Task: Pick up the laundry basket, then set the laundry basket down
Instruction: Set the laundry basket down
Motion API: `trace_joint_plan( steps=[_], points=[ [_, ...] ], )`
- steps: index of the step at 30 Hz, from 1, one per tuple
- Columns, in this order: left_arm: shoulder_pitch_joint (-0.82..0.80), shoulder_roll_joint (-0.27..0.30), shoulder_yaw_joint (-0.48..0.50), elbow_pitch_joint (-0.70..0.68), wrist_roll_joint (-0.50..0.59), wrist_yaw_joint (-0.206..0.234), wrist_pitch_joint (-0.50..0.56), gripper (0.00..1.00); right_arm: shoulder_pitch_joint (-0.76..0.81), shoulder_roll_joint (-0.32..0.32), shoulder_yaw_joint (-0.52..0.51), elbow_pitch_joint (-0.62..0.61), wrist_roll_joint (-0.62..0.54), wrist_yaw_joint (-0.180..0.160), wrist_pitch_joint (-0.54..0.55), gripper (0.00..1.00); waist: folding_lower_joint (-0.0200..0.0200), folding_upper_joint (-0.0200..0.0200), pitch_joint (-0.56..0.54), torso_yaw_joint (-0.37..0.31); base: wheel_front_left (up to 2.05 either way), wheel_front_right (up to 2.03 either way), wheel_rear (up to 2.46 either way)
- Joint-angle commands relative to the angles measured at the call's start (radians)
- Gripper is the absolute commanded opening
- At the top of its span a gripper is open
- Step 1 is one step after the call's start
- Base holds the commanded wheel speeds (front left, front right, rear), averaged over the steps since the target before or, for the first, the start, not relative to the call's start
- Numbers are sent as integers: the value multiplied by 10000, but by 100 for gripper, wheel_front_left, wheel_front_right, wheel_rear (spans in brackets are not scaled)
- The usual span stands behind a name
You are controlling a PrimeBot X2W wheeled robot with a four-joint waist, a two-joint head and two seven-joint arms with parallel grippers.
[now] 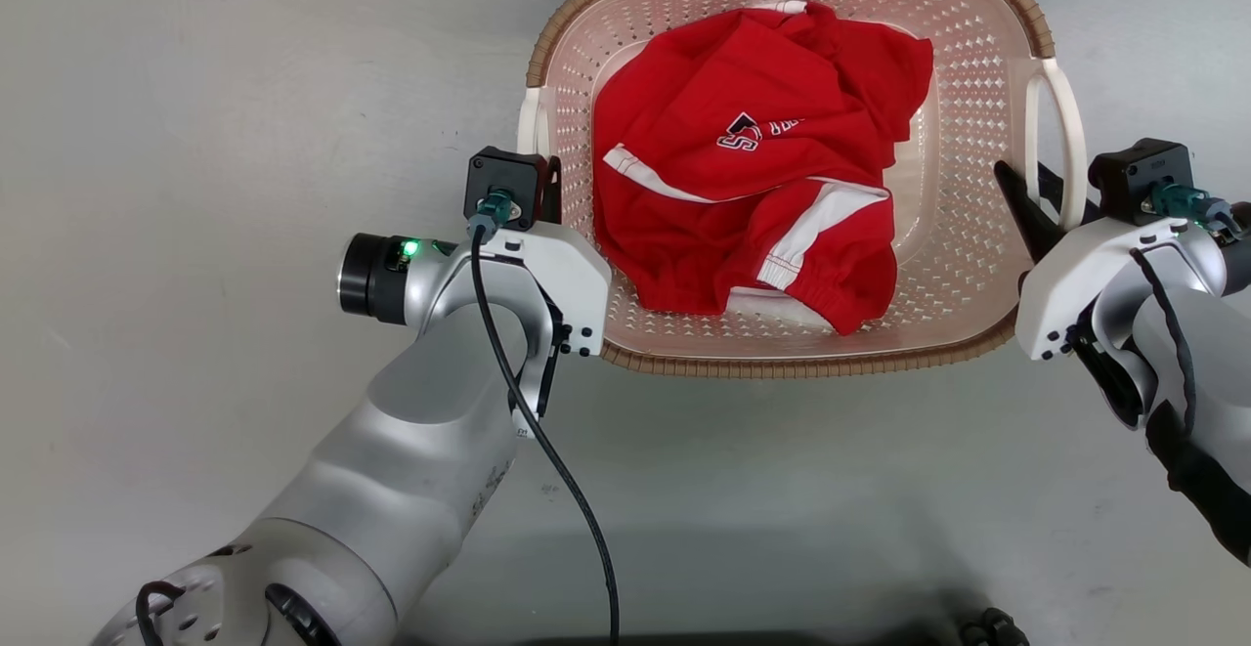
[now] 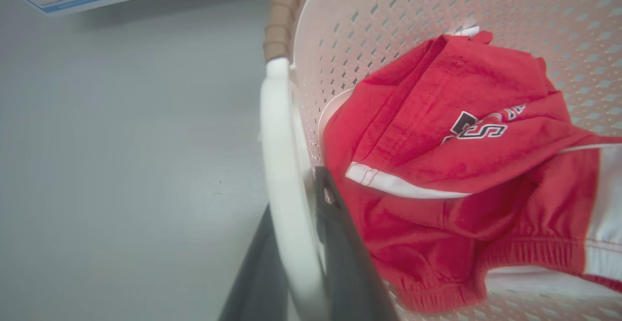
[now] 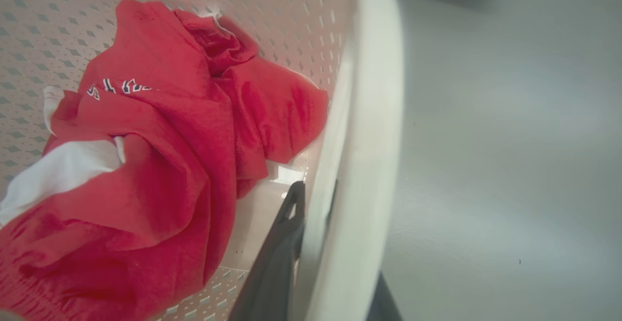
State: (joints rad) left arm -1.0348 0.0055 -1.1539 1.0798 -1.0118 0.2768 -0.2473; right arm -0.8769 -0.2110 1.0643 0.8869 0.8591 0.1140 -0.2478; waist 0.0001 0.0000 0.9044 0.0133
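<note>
A laundry basket (image 1: 963,138) holding a red garment (image 1: 743,206) is seen between two robot arms over a grey floor (image 1: 244,138). The left fingers (image 2: 340,243) are clamped on its left handle (image 2: 286,165), the right fingers (image 3: 277,253) on its right handle (image 3: 364,141). Whether it is lifted cannot be told. If one arm is raised faster, the basket is likely to be tipped and a smooth handle lost.

One rounded-rectangular pale pink-beige perforated plastic laundry basket (image 1: 963,236), two white plastic side handles on it (image 1: 1070,138), one crumpled heap of red cloth with white stripes (image 1: 743,196) whose garment count cannot be told, two dark-fingered grippers, namely left gripper (image 2: 294,190) and right gripper (image 3: 335,228), black cables (image 1: 547,451)
</note>
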Motion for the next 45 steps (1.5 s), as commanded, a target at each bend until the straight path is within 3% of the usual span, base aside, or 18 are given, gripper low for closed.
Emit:
trace_joint_plan(
  steps=[1,22,23,24,25,26,45],
  points=[
    [-245,447,121,105,189,37,-145,0,652,-326,230,24,-267,167,-139,0,0,0,12,-16,0,0,0],
    [-337,447,-20,165,85,-15,-145,0,638,-221,417,238,-84,167,-139,0,0,0,85,-97,0,0,0],
    [-344,447,68,133,28,40,-145,0,595,-229,348,263,-126,167,-139,29,0,0,99,-96,0,0,0],
    [-306,447,104,113,-8,79,-145,25,569,-228,286,279,-184,167,-139,67,0,0,114,-100,0,0,0],
    [-208,447,26,132,-42,52,-112,60,628,-192,271,362,-111,167,-139,100,0,0,117,-103,0,0,0],
    [-139,447,-39,135,-94,27,-47,100,615,-174,242,383,-110,167,-139,100,0,0,128,-109,0,0,0],
    [-119,447,-404,-583,-1036,281,-134,100,586,-187,-247,-74,-355,167,-139,100,0,0,312,-100,0,0,0]
  ],
)
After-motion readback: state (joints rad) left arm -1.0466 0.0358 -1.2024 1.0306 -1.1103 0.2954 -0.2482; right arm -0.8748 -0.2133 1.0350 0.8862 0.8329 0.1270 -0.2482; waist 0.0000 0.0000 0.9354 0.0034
